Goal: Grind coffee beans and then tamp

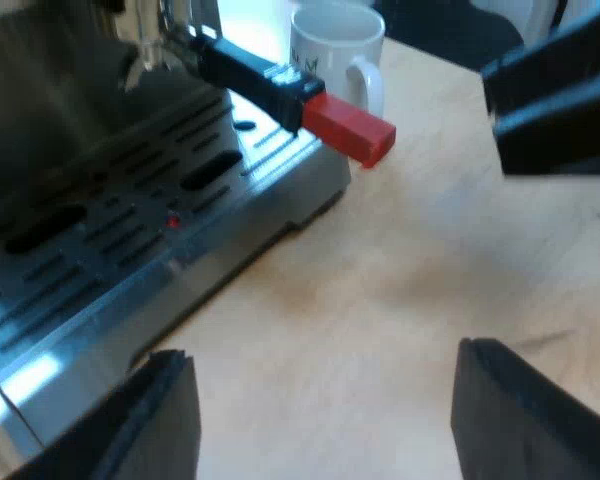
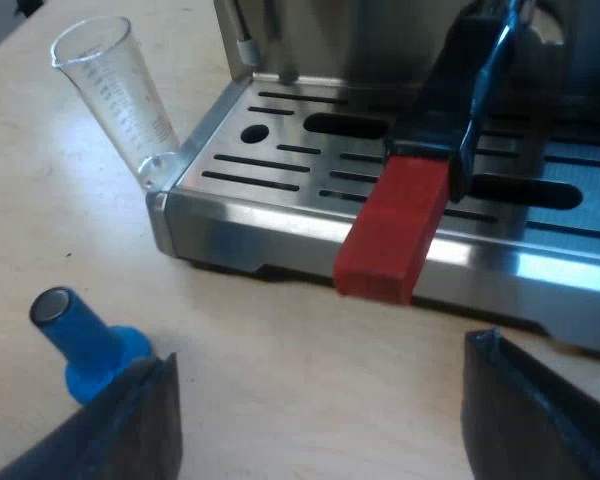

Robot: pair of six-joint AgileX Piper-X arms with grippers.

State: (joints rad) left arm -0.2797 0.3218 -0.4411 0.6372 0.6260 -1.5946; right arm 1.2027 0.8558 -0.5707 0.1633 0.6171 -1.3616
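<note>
The holder's dark handle (image 1: 255, 75) is locked into the espresso machine's front (image 1: 130, 60). Its red end (image 1: 348, 130) sticks out past the slotted drip tray (image 1: 110, 230). My left gripper (image 1: 320, 425) hangs open over bare table beside the tray, with nothing between its fingers (image 1: 165, 420). In the right wrist view the red end (image 2: 395, 235) points toward me over the tray's front edge (image 2: 270, 235). My right gripper (image 2: 320, 425) is open just short of it and holds nothing. A blue tamper (image 2: 85, 345) stands on the table by one of its fingers (image 2: 130, 425).
A white mug (image 1: 335, 50) stands on the table beyond the red end. A clear measuring glass (image 2: 120, 95) stands at the tray's corner. A dark part of the other arm (image 1: 560, 100) hangs over the wooden table (image 1: 400, 300) near the mug.
</note>
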